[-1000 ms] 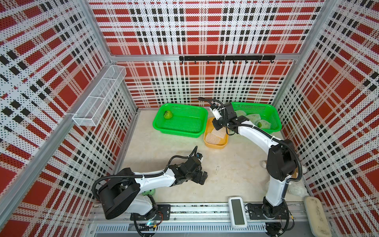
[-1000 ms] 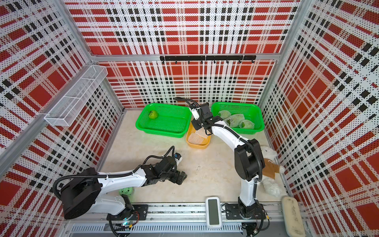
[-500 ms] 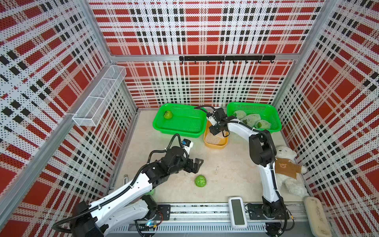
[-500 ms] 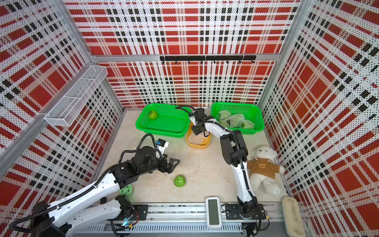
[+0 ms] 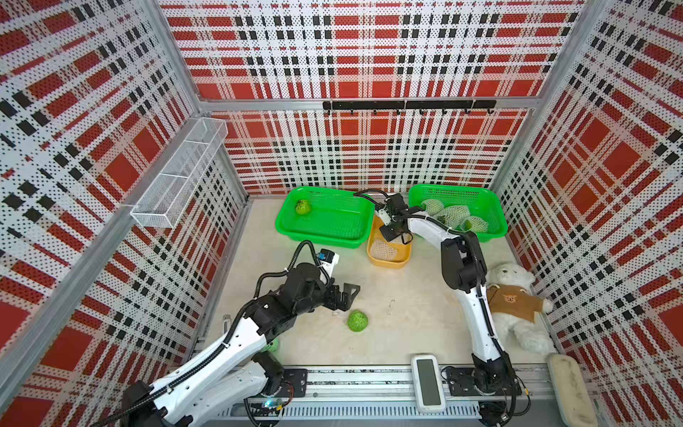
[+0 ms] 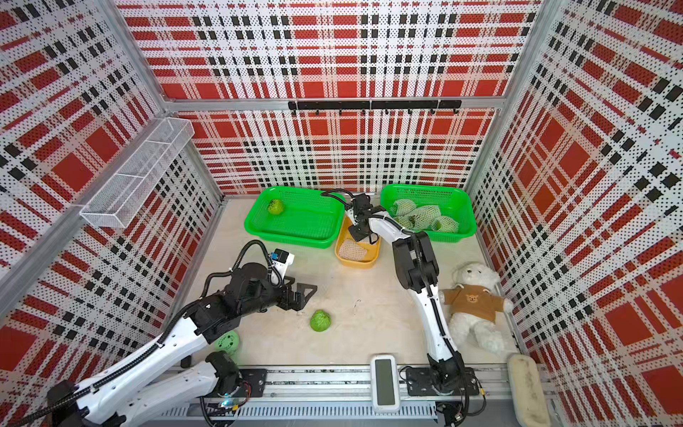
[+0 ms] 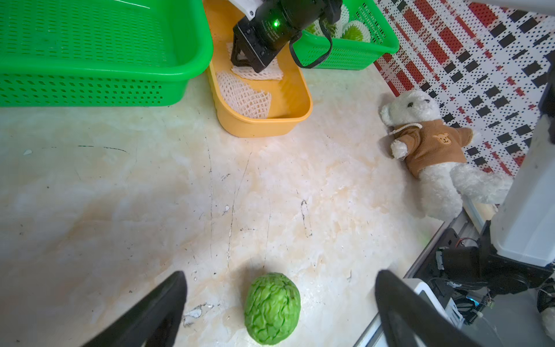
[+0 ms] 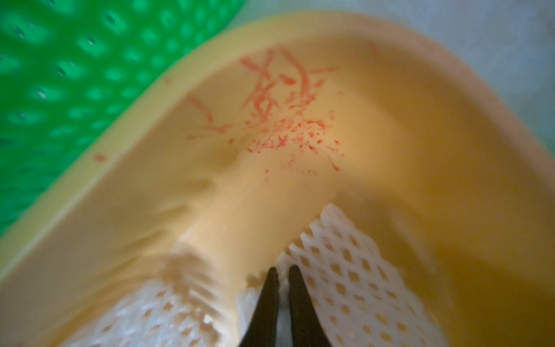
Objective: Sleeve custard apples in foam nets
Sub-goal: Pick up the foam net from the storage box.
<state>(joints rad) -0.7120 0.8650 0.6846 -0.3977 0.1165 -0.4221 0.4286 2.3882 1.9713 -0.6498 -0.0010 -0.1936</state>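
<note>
In both top views a bare custard apple (image 5: 357,321) lies on the surface (image 5: 406,288) at five o'clock of the left claw (image 5: 349,297), probably staged for sleeving. The right claw (image 5: 392,237) dips into the yellow tray (image 5: 388,265) at twelve o'clock. Left wrist: the left claw gapes wide, touching nothing. Right wrist: the right claw is pinched onto a foam net (image 8: 345,270).

A bright green, scaly custard apple (image 5: 357,321) is lying on a cream worktop (image 5: 406,292) streaked with orange. White diamond-holed foam nets (image 7: 244,96) are sitting in a yellow tub (image 7: 270,127) smeared with red marks. Red, black and white plaid walls (image 5: 369,55) are surrounding a white bear (image 5: 512,271) wearing a brown top (image 5: 512,304).
</note>
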